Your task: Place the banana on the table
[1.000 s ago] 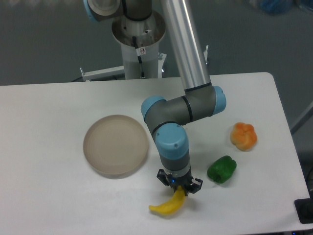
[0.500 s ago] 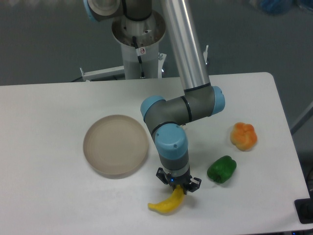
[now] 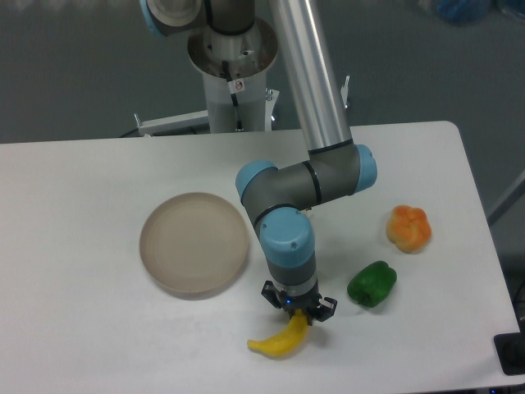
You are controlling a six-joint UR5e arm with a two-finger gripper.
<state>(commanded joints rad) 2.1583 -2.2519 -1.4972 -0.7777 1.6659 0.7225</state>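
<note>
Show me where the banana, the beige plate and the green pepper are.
banana [image 3: 275,344], fixed camera, on the middle of its curved body.
beige plate [image 3: 152,264], fixed camera, on its lower-left rim.
green pepper [image 3: 372,283], fixed camera, on the middle of its top.

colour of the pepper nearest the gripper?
Green pepper, clearest in the fixed camera view, right of the gripper.

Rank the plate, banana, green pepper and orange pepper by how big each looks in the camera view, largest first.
1. Round beige plate, clearly largest.
2. Banana, longer than either pepper but slim; its upper end is hidden at the gripper.
3. Green pepper and orange pepper look about alike, so no ranking between them.
</note>
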